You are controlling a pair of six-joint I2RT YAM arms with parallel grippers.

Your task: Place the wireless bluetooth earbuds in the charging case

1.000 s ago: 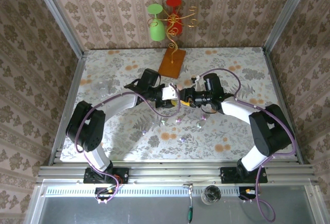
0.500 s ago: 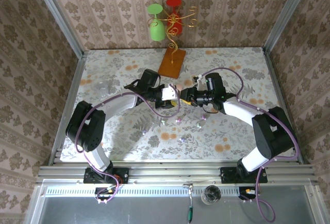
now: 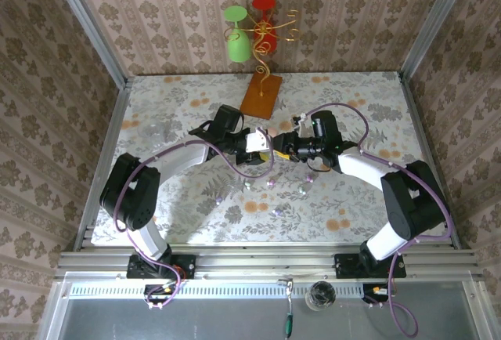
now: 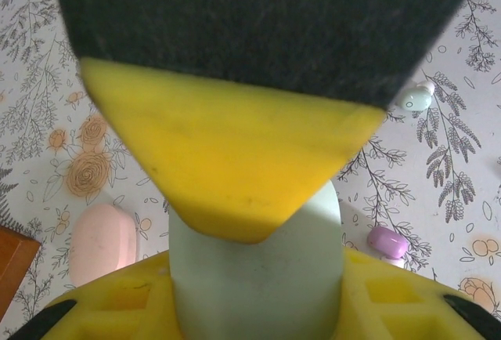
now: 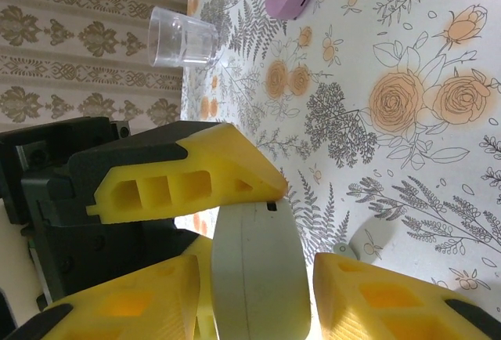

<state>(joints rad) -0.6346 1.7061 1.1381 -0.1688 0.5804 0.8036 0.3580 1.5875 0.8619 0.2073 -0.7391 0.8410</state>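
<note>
Left wrist view, left to right: pink case on the table, mint case clamped in the left gripper, the right gripper's dark finger back hiding the upper part, then purple earbud and whitish earbud lying loose. Right wrist view shows the right gripper, jaws apart, seemingly straddling that case, clear cup behind

Yellow fingers, mint case, pink case and purple bud stood out against cream cloth patterned with orange roses.
</note>
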